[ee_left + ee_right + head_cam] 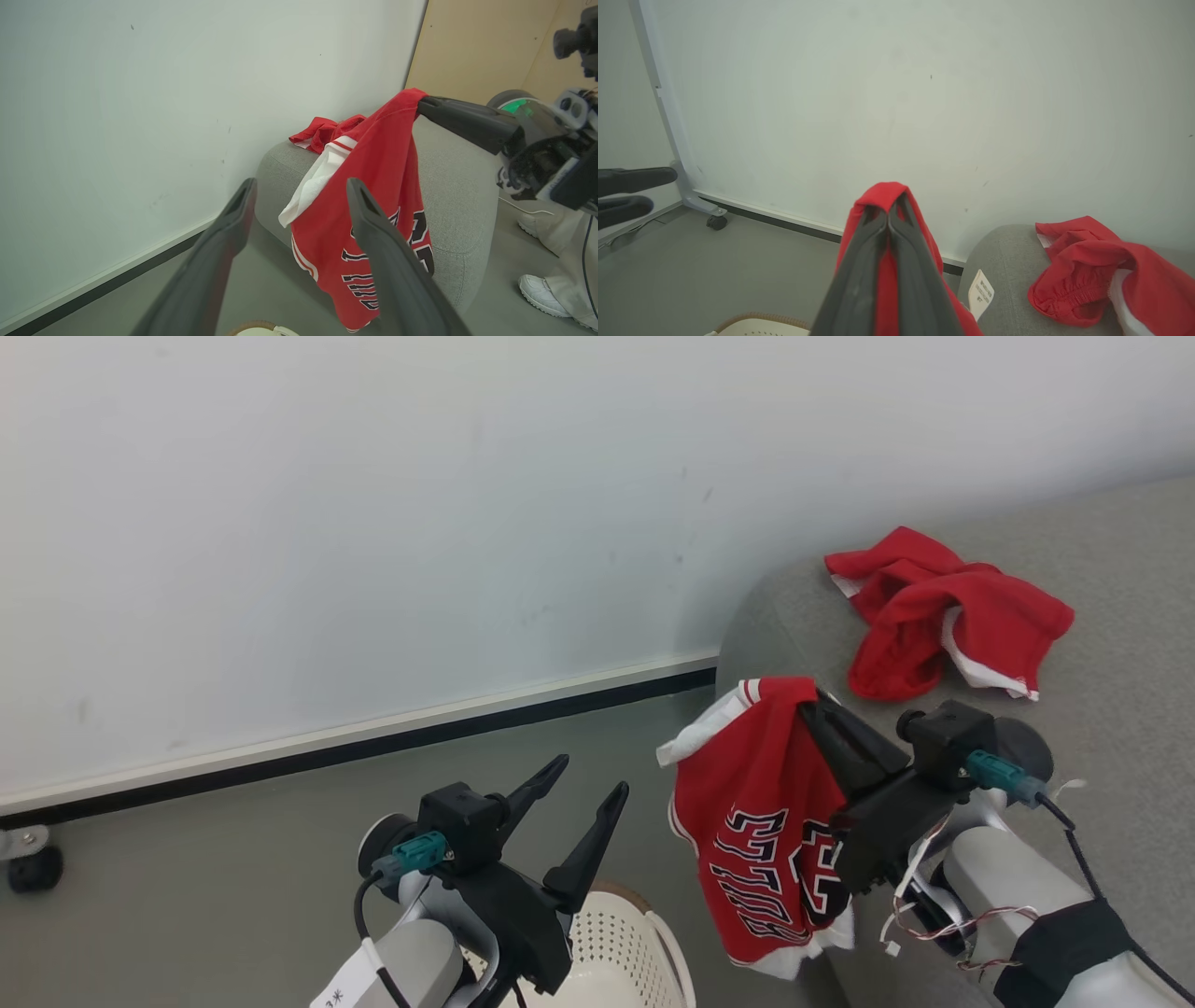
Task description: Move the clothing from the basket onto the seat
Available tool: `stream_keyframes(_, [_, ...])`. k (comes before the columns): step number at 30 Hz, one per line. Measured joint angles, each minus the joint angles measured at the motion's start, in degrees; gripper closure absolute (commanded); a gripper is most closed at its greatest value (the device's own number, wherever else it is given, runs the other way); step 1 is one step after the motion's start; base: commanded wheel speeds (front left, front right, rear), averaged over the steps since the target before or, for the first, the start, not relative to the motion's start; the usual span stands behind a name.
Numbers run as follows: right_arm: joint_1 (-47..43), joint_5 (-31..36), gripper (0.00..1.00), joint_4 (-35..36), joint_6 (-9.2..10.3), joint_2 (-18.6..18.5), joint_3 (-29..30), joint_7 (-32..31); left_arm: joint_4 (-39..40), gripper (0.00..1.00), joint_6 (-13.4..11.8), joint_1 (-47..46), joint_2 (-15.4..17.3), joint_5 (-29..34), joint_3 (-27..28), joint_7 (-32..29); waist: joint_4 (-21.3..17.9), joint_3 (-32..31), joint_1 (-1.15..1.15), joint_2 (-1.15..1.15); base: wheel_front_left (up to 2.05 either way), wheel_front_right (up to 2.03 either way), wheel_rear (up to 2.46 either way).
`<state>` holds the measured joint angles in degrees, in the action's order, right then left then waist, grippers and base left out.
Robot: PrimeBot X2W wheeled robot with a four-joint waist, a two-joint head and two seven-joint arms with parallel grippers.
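Right gripper (pixel 810 706) is clenching the top fold of the red jersey (pixel 752 803), which is hanging at the rounded end of the grey seat (pixel 1120 569), seemingly brushing it. Left gripper (pixel 590 777) is hovering released, fingers spread, above the basket (pixel 644 933). Second red garment (pixel 943 616) is lying crumpled on the seat.

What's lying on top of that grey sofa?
One crumpled red garment with white lining lies on the sofa. The jersey hangs beside its rounded end, pinched in the right jaws, not yet on it. Anything under the garment is covered.
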<state>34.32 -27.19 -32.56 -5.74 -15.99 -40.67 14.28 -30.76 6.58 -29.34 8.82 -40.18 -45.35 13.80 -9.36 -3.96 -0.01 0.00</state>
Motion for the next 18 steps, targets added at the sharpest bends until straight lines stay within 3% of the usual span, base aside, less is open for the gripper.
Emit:
stream_keyframes(5, [0.0,1.1,1.0,2.9,1.16,-2.4,1.7,0.0,1.8,0.0,0.0,2.0,0.0,0.0,-0.3,0.2,-3.6,-0.1,0.0,0.0,0.0,0.0,0.0])
stream_keyframes(18, [4.7,2.5,1.0,8.1,1.22,-5.8,4.2,0.0,5.5,0.0,-0.1,4.9,-0.5,1.2,-1.2,0.4,-13.2,1.1,0.0,0.0,0.0,0.0,0.0])
